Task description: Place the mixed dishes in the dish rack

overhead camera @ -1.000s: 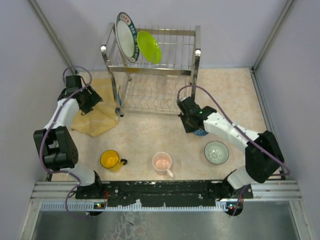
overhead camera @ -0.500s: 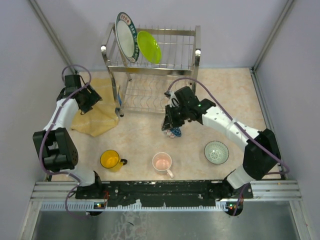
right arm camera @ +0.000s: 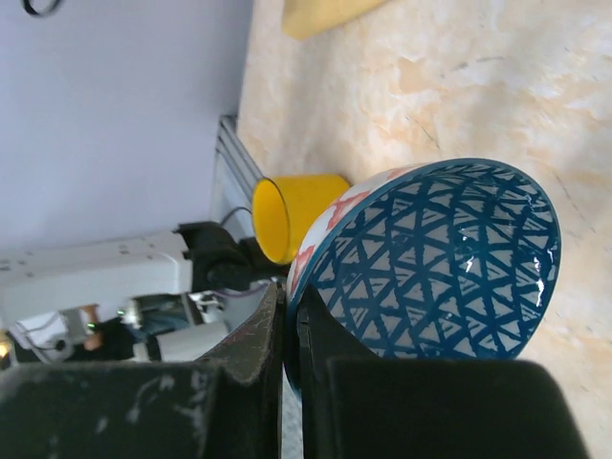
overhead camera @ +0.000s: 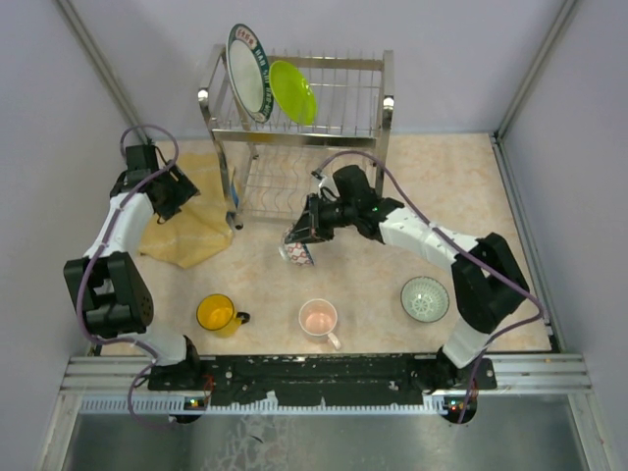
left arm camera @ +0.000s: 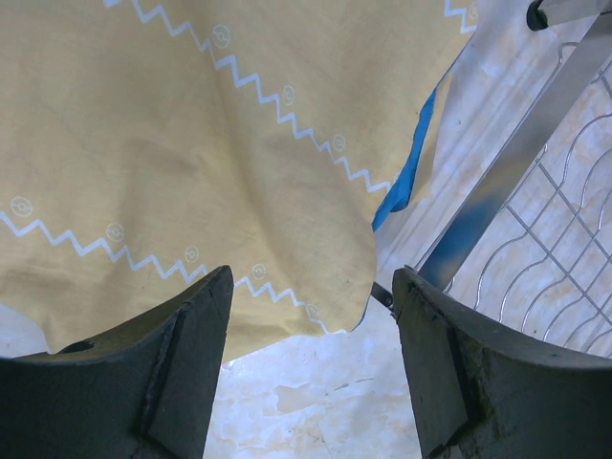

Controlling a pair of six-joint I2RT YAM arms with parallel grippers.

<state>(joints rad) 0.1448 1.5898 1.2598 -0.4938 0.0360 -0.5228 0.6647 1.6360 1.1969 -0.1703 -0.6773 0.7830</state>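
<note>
The steel dish rack (overhead camera: 294, 137) stands at the back, with the white patterned-rim plate (overhead camera: 245, 74) and the lime-green plate (overhead camera: 292, 91) upright in its top tier. My right gripper (overhead camera: 306, 234) is shut on the rim of the blue patterned bowl (overhead camera: 296, 249), holding it tilted above the table in front of the rack's lower tier; the bowl fills the right wrist view (right arm camera: 435, 263). My left gripper (overhead camera: 169, 201) is open and empty over the yellow cloth (left arm camera: 182, 143). The yellow mug (overhead camera: 215, 313), pink mug (overhead camera: 319, 319) and grey-green bowl (overhead camera: 425, 298) sit on the table.
The yellow patterned cloth (overhead camera: 186, 226) lies left of the rack, its edge by the rack's left post (left arm camera: 516, 182). The yellow mug also shows in the right wrist view (right arm camera: 292, 215). Walls enclose the table on three sides.
My right arm has swung left with the blue bowl, from the right of the rack to in front of its lower tier. The left arm has barely moved.
</note>
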